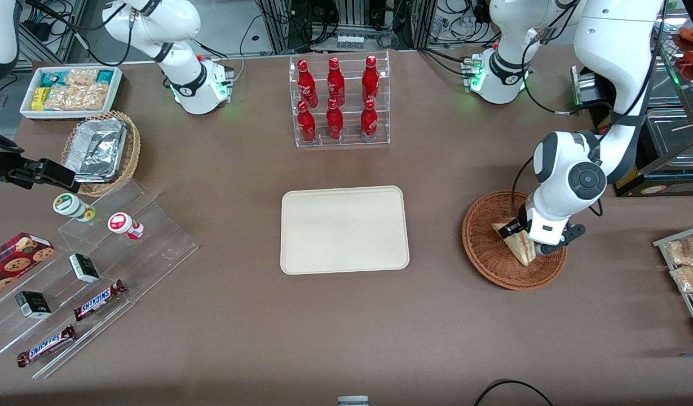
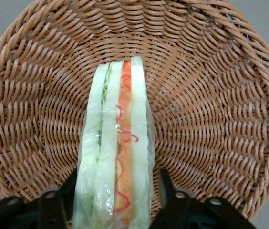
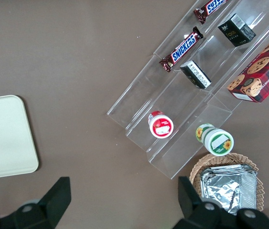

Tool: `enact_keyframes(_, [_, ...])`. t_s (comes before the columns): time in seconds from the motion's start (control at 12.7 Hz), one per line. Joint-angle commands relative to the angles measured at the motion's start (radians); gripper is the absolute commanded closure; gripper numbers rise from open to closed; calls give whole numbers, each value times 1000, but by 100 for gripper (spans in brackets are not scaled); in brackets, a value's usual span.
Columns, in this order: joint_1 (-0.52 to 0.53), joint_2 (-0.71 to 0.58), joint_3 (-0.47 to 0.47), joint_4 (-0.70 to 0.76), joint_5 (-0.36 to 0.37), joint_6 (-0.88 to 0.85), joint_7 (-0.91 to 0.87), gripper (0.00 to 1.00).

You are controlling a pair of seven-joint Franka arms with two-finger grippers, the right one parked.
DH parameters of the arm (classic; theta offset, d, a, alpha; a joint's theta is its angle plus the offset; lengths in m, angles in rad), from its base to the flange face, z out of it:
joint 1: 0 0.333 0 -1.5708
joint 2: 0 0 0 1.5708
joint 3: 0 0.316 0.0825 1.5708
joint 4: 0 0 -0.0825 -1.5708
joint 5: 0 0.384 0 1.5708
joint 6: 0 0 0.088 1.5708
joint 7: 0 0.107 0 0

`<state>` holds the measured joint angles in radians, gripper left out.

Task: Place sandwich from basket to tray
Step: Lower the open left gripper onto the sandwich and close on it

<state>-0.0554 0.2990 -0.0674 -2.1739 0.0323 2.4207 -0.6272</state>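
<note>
Wicker basket (image 2: 211,119) holds the sandwich (image 2: 118,152), flanked by the gripper (image 2: 118,200) fingers; contact unclear; Snickers bars (image 1: 100,299) lie toward the parked arm's end.

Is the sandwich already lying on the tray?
No: the sandwich stands in the basket between the gripper fingers, and the tray holds nothing.

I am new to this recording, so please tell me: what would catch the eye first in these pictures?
The gripper is down in the reddish basket at the working arm's end, its fingers on either side of the wrapped sandwich. The cream tray lies bare at mid-table. Red bottles stand in a clear rack, farther from the front camera.
</note>
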Motion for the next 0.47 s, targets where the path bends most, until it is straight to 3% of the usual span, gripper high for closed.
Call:
enact_keyframes(0.0, [-1,-14,3,6,15,-31,10,100])
enact_keyframes(0.39, [-7,-24,1,159,12,-256,96,100])
